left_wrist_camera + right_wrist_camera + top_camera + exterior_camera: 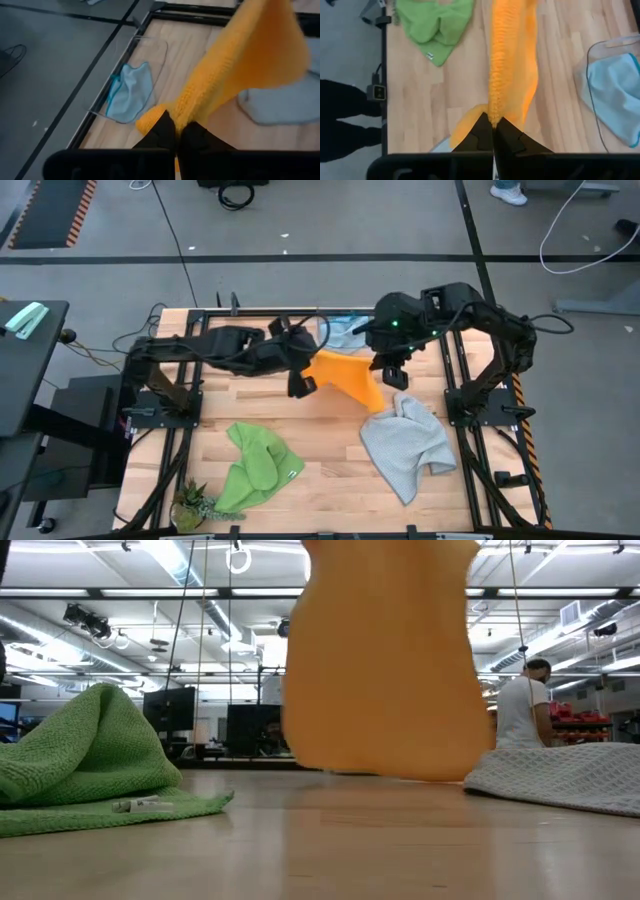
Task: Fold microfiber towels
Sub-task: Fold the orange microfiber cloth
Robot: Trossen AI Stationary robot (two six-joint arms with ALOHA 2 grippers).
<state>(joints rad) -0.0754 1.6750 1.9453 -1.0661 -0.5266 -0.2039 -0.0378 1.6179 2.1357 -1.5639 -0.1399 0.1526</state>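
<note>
My 2 grippers, left and right, are both clamped on the orange towel, which hangs off the table between them at mid-table, with the green towel and grey towel crumpled nearer the front edge and the blue towel by the back edge. To fold it well, I judge I should draw my pinched corners apart until the cloth hangs flat, then lower it evenly so no crease sets in.

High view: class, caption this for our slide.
Both grippers, left and right, hold the orange towel stretched above the table.
</note>
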